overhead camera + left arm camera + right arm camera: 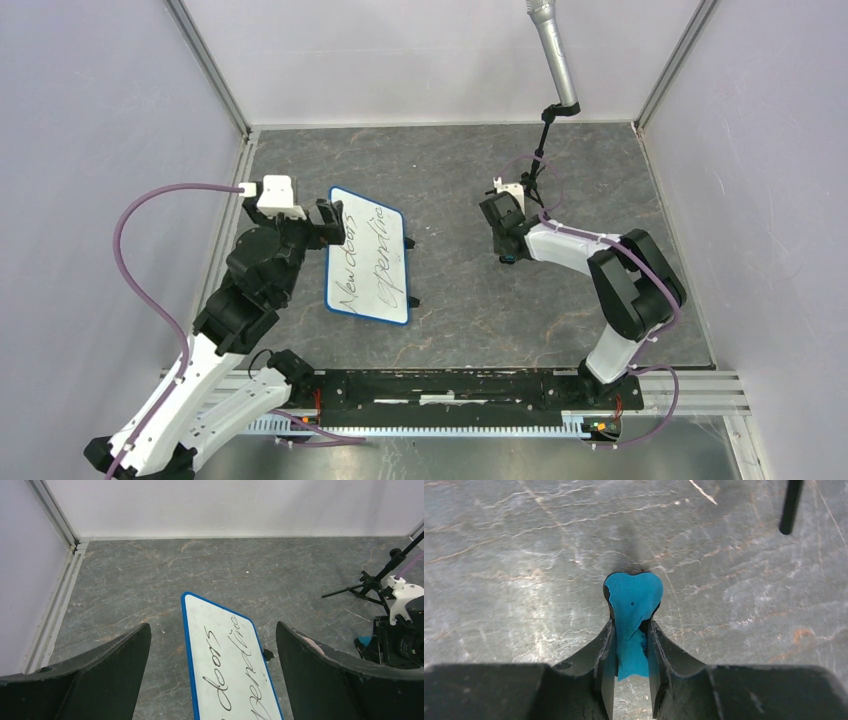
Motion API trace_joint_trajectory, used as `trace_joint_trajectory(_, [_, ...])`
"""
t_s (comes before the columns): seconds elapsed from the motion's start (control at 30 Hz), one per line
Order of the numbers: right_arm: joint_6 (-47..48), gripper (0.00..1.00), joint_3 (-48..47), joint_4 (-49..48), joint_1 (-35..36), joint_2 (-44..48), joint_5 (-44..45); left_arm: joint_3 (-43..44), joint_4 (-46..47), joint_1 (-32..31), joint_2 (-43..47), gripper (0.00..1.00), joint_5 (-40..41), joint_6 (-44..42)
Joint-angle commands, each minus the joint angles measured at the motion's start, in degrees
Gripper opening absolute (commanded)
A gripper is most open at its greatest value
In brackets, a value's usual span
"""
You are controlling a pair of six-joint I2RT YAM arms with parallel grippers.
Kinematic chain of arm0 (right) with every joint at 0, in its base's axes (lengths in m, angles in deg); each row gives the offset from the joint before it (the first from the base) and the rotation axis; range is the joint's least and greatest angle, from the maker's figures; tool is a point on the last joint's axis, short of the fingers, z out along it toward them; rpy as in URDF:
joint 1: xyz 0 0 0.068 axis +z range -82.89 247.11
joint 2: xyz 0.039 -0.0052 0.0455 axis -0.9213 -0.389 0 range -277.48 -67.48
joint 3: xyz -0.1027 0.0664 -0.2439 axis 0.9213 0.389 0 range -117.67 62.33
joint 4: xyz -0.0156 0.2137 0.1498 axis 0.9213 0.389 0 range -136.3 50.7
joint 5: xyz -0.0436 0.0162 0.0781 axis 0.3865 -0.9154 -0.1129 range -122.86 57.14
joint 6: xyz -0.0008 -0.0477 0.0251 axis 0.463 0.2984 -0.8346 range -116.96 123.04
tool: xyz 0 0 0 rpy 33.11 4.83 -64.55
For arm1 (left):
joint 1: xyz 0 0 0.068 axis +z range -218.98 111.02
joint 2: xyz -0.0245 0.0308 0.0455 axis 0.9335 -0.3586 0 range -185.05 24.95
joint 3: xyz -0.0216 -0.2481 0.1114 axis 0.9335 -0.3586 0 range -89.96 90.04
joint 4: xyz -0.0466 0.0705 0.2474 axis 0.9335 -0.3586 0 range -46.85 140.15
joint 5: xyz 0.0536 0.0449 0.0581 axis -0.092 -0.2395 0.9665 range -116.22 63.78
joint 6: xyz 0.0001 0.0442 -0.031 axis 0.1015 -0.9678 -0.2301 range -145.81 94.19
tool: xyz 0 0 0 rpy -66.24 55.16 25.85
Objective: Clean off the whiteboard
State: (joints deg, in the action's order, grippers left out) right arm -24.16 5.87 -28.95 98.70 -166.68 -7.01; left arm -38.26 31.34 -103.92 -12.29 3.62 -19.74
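Down on the grey table [470, 300], the whiteboard [368, 255] lies with black handwriting across its face, unwiped. Its long axis runs from the arms' side toward the back wall, and the script runs along that axis, reading away from the arms. Two small black feet [411, 243] jut from its right edge.

The left gripper [212, 630] hangs at the board's far-left corner, jaws spread wide and holding nothing. Seen from its wrist, the blue-rimmed far end of the board shows between and ahead of the two dark fingers [107, 672], and the rest passes beneath them. Whether a finger touches the rim cannot be told.

Well off to that gripper's right, the right gripper [631, 625] points down at bare table, jaws clenched on a blue eraser [633, 597]. The eraser's rounded end bulges out past the fingertips, close to the stone-patterned surface; contact cannot be told. The board sits well apart from this gripper, off to its left, with open table between them.
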Motion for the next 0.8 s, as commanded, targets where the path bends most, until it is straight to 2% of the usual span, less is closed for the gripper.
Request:
trace_joint_trajectory(0.0, [8.2,0.16,4.5,-11.1,-0.2,4.6,-7.9,1.1,0.3,0.4,-1.2,1.00,0.0,2.0])
trace_joint_trajectory(0.1, [12.4,0.15,7.1,-21.6,-0.2,8.2,-15.9,1.2,0.1,0.4,-3.0,1.00,-0.3,2.0])
trace_joint_trajectory(0.2, [12.8,0.14,8.3,-34.1,0.0,9.9,-24.0,1.9,-1.1,0.4,-5.7,1.00,0.1,2.5])
trace_joint_trajectory(0.3, [10.4,0.13,6.9,-46.3,1.1,8.3,-31.2,5.1,-5.3,0.4,-10.2,1.00,1.4,4.8])
trace_joint_trajectory(0.4, [9.3,0.13,1.0,-52.2,3.2,3.8,-36.4,9.0,-10.6,2.2,-14.8,1.00,0.3,7.7])
trace_joint_trajectory(0.47, [10.0,0.12,-3.9,-52.6,4.8,0.4,-40.3,10.6,-13.9,7.7,-16.8,1.00,-5.6,11.4])
trace_joint_trajectory(0.57, [11.9,0.12,-7.6,-53.8,7.0,-2.6,-45.4,9.0,-14.1,22.3,-18.0,1.00,-23.2,16.6])
trace_joint_trajectory(0.6, [12.5,0.12,-8.1,-54.2,7.4,-3.1,-45.6,8.2,-13.1,25.0,-18.4,1.00,-26.4,17.3])
trace_joint_trajectory(0.77, [10.9,0.12,-14.7,-53.8,9.4,-9.2,-50.6,4.4,-7.8,32.5,-22.1,0.99,-37.9,21.3])
